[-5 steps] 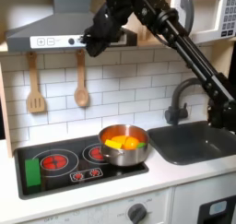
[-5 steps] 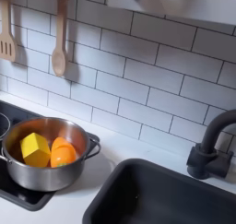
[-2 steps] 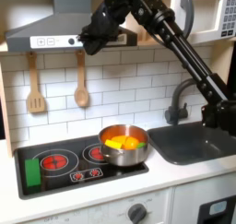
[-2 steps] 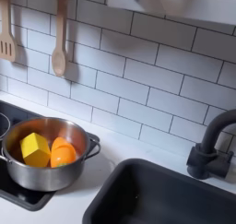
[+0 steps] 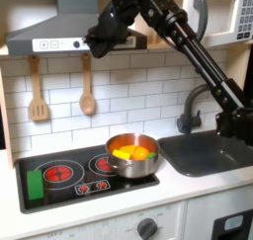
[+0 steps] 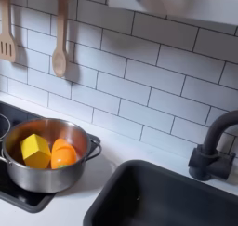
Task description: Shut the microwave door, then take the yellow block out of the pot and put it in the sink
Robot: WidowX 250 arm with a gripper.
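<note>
shiny silver metal marked the pot (image 5: pixel 132 155), which sat on the right burner of the black stove (image 5: pixel 59 175) in the first exterior view, just left of the sink (image 5: pixel 208 152). inside the pot lay the yellow block (image 6: pixel 35 150), on the second exterior view's left, touching an orange piece (image 6: pixel 63 155) to its right. the dark grey sink stood beside the pot in both exterior views, with the curved dark faucet (image 6: pixel 216 148) rising at its far edge against the white tiled wall (image 6: pixel 139 72).

high in the first exterior view, the black arm (image 5: pixel 198 56) reached up and left from its base on the right, and the gripper (image 5: pixel 96 44) hung in front of the grey range hood (image 5: pixel 54 37), well above the pot. whether its fingers were spread or closed could not be told from the dark, blurred shape. the microwave door (image 5: pixel 212 12) showed at the top right of the first exterior view, with its grey bar handle (image 5: pixel 201 14) upright; whether the door was fully closed could not be told.

2 wooden utensils (image 5: pixel 87 91) hung on the tiles to the left of the pot.
</note>
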